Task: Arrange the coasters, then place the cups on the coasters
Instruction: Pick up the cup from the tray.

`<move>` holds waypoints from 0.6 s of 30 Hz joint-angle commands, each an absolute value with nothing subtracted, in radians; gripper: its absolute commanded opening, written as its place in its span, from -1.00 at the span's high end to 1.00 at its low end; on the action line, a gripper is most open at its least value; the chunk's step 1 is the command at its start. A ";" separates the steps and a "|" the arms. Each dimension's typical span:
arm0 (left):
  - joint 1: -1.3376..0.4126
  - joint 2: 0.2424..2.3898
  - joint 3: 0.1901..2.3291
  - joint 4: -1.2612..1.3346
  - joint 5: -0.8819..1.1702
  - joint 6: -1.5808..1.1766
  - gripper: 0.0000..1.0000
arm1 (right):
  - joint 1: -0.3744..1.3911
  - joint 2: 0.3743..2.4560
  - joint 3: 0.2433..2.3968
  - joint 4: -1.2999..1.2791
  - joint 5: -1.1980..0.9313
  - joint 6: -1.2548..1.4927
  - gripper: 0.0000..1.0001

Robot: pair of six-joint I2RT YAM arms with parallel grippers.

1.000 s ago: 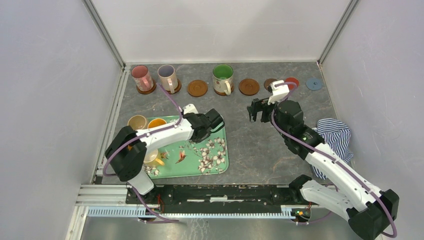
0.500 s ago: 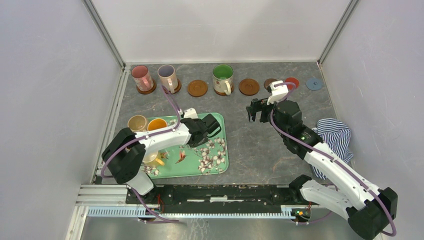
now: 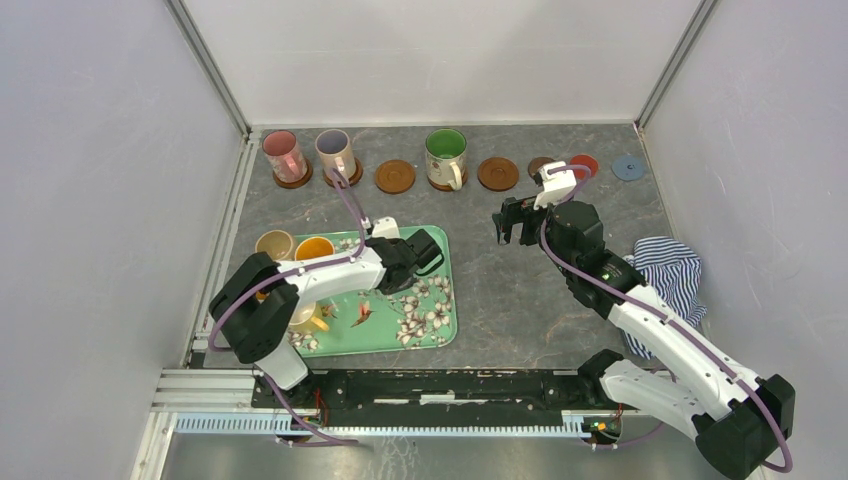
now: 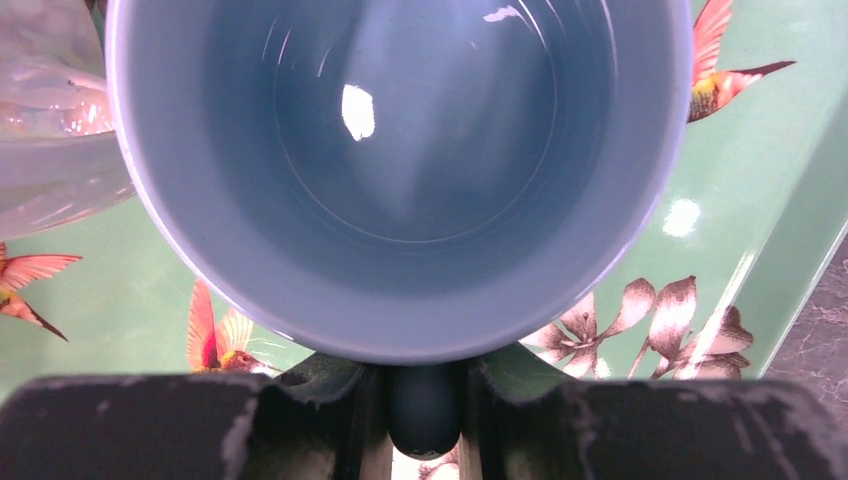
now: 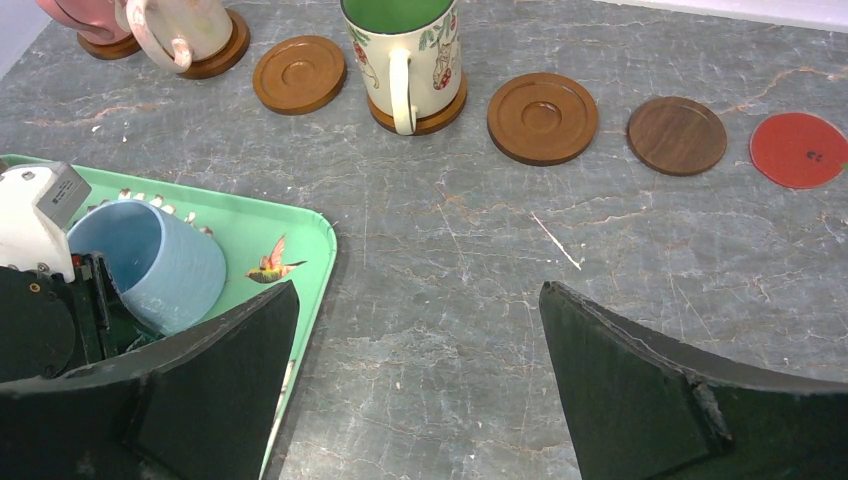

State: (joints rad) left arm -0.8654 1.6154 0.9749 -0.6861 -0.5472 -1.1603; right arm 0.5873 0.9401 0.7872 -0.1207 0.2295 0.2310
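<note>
Overhead, back row: the pink cup (image 3: 283, 155), the lilac cup (image 3: 334, 152) and the green cup (image 3: 446, 155) each stand on a wooden coaster.
Overhead, free coasters: one bare wooden coaster (image 3: 395, 176) lies between the lilac and green cups. A second wooden coaster (image 3: 498, 173) lies right of the green cup, then a dark coaster (image 3: 541, 165), partly hidden, a red coaster (image 3: 585, 163) and a blue-grey coaster (image 3: 628, 167).
Overhead, tray (image 3: 440, 320): holds the tan cup (image 3: 274, 245), the orange cup (image 3: 314, 247) and the yellow cup (image 3: 305, 318), which is half under the left arm, and a fourth cup almost hidden by that arm.
Overhead, left pincer (image 3: 425, 250): over the tray's far right part; its load is hidden from above.
Overhead, right pincer (image 3: 512, 222): above bare table, right of the tray.
Left wrist, grip: fingers (image 4: 250, 430) clamped on the handle (image 4: 425, 410) of the light blue cup (image 4: 400, 170), whose mouth faces the camera, with the tray beneath.
Right wrist, grip: fingers spread wide, holding nothing; the light blue cup is seen tipped sideways over the tray's corner.
Progress, judged: the coasters appear laid out and three cups are seated. The light blue cup is gripped but not yet placed, and four more wait on the tray.
</note>
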 commanded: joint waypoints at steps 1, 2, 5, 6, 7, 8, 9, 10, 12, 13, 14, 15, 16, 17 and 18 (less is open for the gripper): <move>-0.862 1.572 0.985 -0.649 -0.600 -1.096 0.64 | 0.590 0.936 0.788 -0.077 0.235 0.229 -0.97; -0.862 1.563 0.984 -0.650 -0.604 -1.095 0.73 | 0.590 0.935 0.787 -0.075 0.235 0.229 -0.96; -0.862 1.532 0.982 -0.643 -0.607 -1.081 0.95 | 0.590 0.936 0.785 -0.073 0.234 0.230 -0.96; -0.862 1.522 0.981 -0.637 -0.607 -1.072 0.96 | 0.590 0.936 0.785 -0.073 0.232 0.230 -0.96; -0.861 1.511 0.980 -0.632 -0.608 -1.062 0.96 | 0.591 0.936 0.786 -0.073 0.231 0.230 -0.96; -0.862 1.500 0.981 -0.630 -0.610 -1.055 0.96 | 0.591 0.934 0.785 -0.073 0.230 0.229 -0.96; -0.862 1.490 0.983 -0.628 -0.614 -1.048 0.96 | 0.590 0.935 0.785 -0.072 0.230 0.230 -0.96; -0.862 1.479 0.985 -0.628 -0.617 -1.042 0.96 | 0.590 0.934 0.785 -0.071 0.230 0.231 -0.96; -0.862 1.458 0.988 -0.628 -0.630 -1.033 0.96 | 0.591 0.935 0.785 -0.071 0.229 0.232 -0.96; -0.862 1.447 0.989 -0.623 -0.635 -1.025 0.96 | 0.590 0.935 0.785 -0.071 0.229 0.232 -0.96; -0.862 1.436 0.988 -0.614 -0.638 -1.015 0.96 | 0.590 0.934 0.784 -0.070 0.228 0.232 -0.96; -0.862 1.425 0.987 -0.606 -0.643 -1.008 0.96 | 0.590 0.934 0.784 -0.069 0.228 0.232 -0.96; -0.862 1.409 0.981 -0.595 -0.644 -0.996 0.96 | 0.591 0.934 0.783 -0.069 0.227 0.232 -0.96; -0.862 1.402 0.977 -0.581 -0.644 -0.984 0.96 | 0.591 0.934 0.783 -0.069 0.227 0.233 -0.96; -0.862 1.388 0.971 -0.568 -0.642 -0.971 0.96 | 0.589 0.935 0.783 -0.071 0.225 0.234 -0.96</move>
State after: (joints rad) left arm -0.8642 1.4742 0.9699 -0.6697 -0.5518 -1.0561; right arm 0.5873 0.9401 0.7868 -0.1207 0.2268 0.2310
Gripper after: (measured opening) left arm 0.294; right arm 0.982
